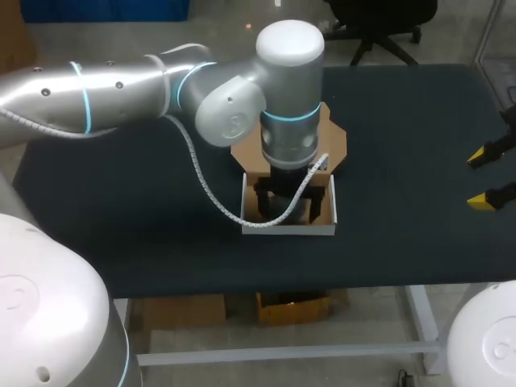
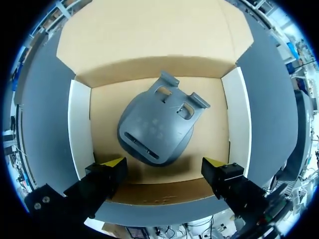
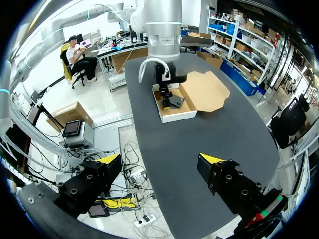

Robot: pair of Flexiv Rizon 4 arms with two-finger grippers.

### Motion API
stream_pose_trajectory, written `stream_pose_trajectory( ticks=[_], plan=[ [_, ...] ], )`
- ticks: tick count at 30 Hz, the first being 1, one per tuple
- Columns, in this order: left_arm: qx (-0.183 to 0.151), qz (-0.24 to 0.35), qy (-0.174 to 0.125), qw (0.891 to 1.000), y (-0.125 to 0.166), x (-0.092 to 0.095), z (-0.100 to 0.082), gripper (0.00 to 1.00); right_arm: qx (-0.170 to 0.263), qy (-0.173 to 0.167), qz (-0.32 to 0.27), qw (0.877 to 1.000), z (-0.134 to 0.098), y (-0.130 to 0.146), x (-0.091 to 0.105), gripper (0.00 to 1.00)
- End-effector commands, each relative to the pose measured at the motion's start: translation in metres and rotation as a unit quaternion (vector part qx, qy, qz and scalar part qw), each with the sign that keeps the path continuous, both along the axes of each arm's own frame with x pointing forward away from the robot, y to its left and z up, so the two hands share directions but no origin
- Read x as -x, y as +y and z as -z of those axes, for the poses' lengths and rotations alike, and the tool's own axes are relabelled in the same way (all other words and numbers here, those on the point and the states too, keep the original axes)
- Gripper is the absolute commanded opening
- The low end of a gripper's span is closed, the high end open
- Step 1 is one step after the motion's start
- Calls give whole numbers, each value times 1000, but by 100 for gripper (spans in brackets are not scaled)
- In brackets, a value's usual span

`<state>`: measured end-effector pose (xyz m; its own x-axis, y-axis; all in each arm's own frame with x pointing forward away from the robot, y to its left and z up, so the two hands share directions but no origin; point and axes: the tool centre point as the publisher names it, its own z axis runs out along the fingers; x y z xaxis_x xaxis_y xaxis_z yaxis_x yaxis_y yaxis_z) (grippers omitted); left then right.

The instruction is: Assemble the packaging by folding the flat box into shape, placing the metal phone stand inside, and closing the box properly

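Two yellow-tipped fingers of the left gripper (image 2: pixel 167 167) stood spread wide just inside the near wall of the box (image 2: pixel 79 129), grasping nothing, one tip by each near corner. Just ahead of them the grey metal phone stand (image 2: pixel 157 129) lay flat on the brown floor of the box. It appeared to touch neither finger, and its two slotted tabs pointed toward the far wall. Beyond that wall the brown lid flap (image 2: pixel 149 35) lay open and flat on the dark table (image 2: pixel 45 124). Seen from the head camera, the left arm hung straight down over the box near the middle of the table. Off by the table's right edge, well apart from the box, the right gripper (image 1: pixel 488 177) hovered with its fingers likewise spread and empty.
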<state>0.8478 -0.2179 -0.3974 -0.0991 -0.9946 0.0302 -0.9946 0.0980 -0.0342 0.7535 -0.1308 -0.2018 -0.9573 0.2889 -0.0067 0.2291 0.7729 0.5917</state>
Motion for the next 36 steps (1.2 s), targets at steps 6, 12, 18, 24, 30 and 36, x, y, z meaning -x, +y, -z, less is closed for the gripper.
stream_pose_trajectory(
  ticks=[6, 12, 18, 24, 30, 36],
  plan=[
    [-1, -7, 18, 1000, -7, 10, -1, 100, -1, 0, -1, 1000, -1, 0, 0, 100],
    [-2, -10, 22, 1000, -8, 18, 0, 100, -1, 0, -1, 1000, -1, 0, 0, 100],
    [-5, -14, 26, 1000, -9, 25, 2, 100, -1, 0, -1, 1000, -1, 0, 0, 100],
    [-6, -15, 24, 1000, -9, 32, -1, 100, -1, 0, -1, 1000, -1, 0, 0, 100],
    [-9, -19, 24, 999, -10, 42, -2, 100, -1, 0, -1, 1000, -1, 0, 0, 100],
    [-11, -28, 31, 999, -12, 50, 0, 100, -1, 0, -1, 1000, -1, 0, 0, 100]
  ],
)
